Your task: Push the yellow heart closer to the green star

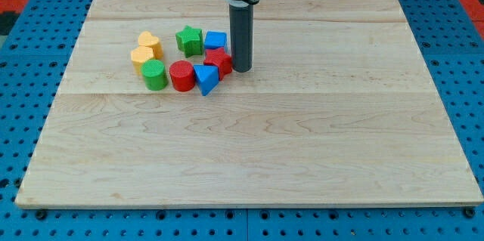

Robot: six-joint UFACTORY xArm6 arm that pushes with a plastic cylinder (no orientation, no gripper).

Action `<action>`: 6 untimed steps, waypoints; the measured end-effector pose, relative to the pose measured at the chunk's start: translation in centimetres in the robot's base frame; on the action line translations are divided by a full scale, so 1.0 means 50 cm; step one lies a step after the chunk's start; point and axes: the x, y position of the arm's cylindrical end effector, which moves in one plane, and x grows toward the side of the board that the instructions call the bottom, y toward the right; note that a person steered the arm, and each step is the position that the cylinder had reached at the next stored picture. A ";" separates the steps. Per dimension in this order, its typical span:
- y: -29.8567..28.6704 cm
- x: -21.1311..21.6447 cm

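The yellow heart [150, 44] lies at the upper left of the wooden board [249, 150], a short gap left of the green star [189, 40]. My tip [242, 69] stands at the right end of the cluster, just right of a red block [220, 62] and close to touching it. The tip is well right of both the heart and the star.
A yellow hexagonal block [141, 57] sits just below the heart. A green cylinder [154, 75], a red cylinder [181, 76], a blue triangle [206, 78] and a blue cube [215, 41] fill the cluster. Blue pegboard [30, 60] surrounds the board.
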 end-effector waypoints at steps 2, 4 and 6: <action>0.121 0.027; 0.282 0.049; 0.362 0.054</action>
